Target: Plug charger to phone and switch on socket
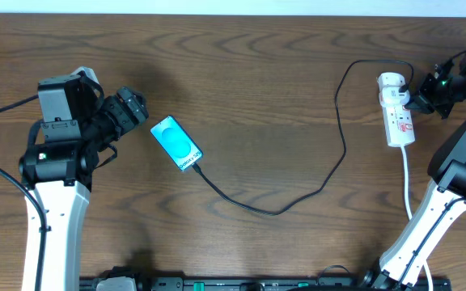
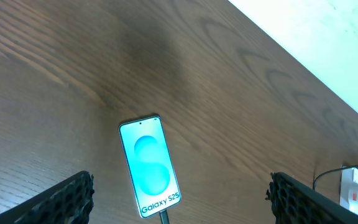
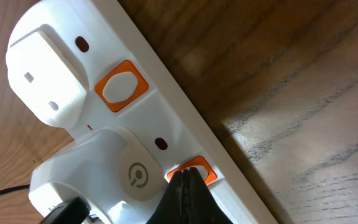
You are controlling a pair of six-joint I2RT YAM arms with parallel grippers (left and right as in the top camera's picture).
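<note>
surface: table (image 1: pixel 249 73) of dark brown wood with wavy grain, matte, with soft glare patches in the right wrist view.
room: a pale strip (image 1: pixel 233 6) ran along the table's far edge in the overhead view; the left wrist view showed the same pale ground past the table's corner, with no detail to tell what it was.
phone (image 1: pixel 176 143): lay flat and skewed on the left half of the table, turquoise screen up, dark lettering at its near end.
charger (image 1: pixel 298 194): thin black cable, its tip met the phone's near end; from there it sagged across the middle of the table, then climbed and looped over towards the socket. its far end met the white plug block beside the right gripper.
socket (image 1: pixel 396 113): white strip lying flat near the right edge, a white plug block at its far end, two orange-framed switches (image 3: pixel 121 86) along one side.
white cord (image 1: pixel 407 182): left the socket's near end and ran towards the front edge.
left gripper (image 1: pixel 140 109): spread wide, holding nothing, high above the table, to the left of the phone; its dark fingers (image 2: pixel 67 199) framed the phone only in the left wrist view.
right gripper (image 3: pixel 188 180): tips pressed together, resting on the nearer orange switch.
</note>
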